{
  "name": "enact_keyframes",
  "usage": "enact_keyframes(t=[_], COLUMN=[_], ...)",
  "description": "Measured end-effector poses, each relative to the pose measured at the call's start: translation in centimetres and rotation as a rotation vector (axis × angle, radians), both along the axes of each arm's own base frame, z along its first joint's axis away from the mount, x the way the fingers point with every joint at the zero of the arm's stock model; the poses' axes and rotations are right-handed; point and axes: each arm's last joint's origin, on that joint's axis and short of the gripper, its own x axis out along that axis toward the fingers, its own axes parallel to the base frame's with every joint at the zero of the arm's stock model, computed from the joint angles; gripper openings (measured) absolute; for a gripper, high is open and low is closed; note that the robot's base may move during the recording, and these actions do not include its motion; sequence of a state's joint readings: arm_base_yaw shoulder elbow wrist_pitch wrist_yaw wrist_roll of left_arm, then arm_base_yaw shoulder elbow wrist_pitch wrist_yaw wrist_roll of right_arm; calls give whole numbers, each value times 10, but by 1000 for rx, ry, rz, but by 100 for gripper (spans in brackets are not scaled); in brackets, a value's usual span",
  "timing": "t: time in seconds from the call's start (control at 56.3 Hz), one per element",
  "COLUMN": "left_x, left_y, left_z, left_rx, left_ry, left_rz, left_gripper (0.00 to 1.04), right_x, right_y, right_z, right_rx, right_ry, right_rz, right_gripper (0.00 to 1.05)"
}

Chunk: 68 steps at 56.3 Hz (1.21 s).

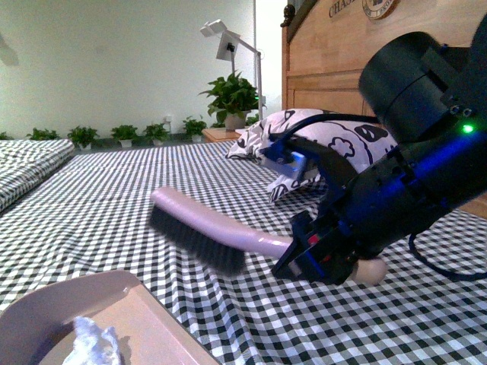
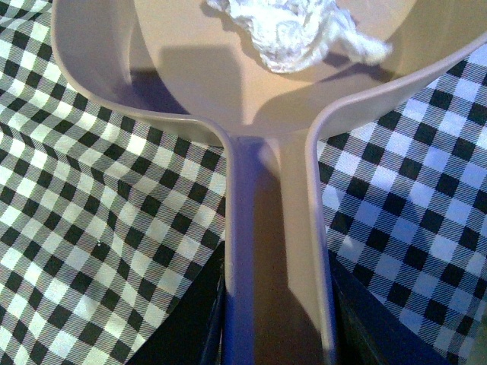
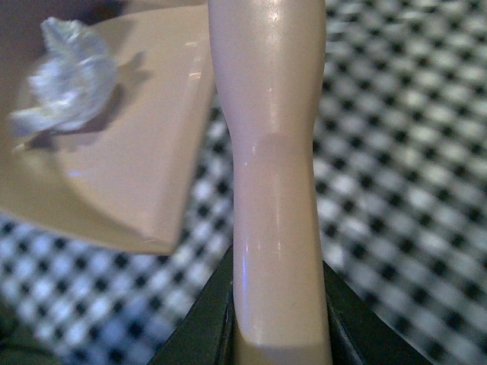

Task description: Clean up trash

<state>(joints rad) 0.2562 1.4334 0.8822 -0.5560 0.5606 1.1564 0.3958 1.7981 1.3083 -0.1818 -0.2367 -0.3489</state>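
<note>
1. Trash [image 1: 95, 342], a small crumpled white tissue wad, lies inside the beige dustpan [image 1: 144, 308] at the lower left of the front view, on the pan's floor near its back wall.
2. In the left wrist view the wad [image 2: 293, 34] sits in the pan's bowl just past where the dustpan handle [image 2: 278, 251] joins it. The left gripper [image 2: 278, 342] is clenched on that handle, a dark finger on each side.
3. The black-and-white checked cloth [image 1: 114, 190] covers the bed beneath the pan.
4. Near the middle, a brush [image 1: 202, 232] with dark bristles hangs over the cloth, bristles down, apart from the pan.
5. The right gripper [image 1: 323, 255] grasps the brush handle near its rounded end; the right wrist view shows its dark fingers [image 3: 202, 327] pressed to both sides of the handle.
6. Behind the right arm, a white pillow with black prints [image 1: 335, 133] rests against the wooden headboard [image 1: 327, 53].
</note>
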Motion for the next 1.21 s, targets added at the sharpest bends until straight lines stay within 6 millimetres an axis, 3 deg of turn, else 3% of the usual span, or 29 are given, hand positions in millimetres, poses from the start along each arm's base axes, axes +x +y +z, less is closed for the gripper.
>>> enact_keyframes(t=[0.195,0.284,0.373,0.604,0.764,0.977,1.208], left_x=[0,1,10,18,9,-26,-71], left_y=[0,1,5,17,18,4,-15], left_z=[-1,-7,0,42,73,113,135], left_rx=[-6,-31,-102,-238,-271,-226,-234], left_ry=[-7,-146,-243,-401,-518,-751,-900], left_rz=[5,102,233,521,658,708,697], left_gripper=[28,28,28,28,28,28,28], right_x=[13,9,-1,-56,-100,-155,-196], right_y=[-42,-66,-85,-129,-148,-155,-147], right_z=[6,16,32,100,136,162,166], right_rx=[14,76,132,323,444,557,634], right_ry=[-66,-68,-87,-186,-229,-270,-291], right_rz=[-236,-307,-342,-370,-334,-232,-214], right_gripper=[19,19,19,19,19,19,19])
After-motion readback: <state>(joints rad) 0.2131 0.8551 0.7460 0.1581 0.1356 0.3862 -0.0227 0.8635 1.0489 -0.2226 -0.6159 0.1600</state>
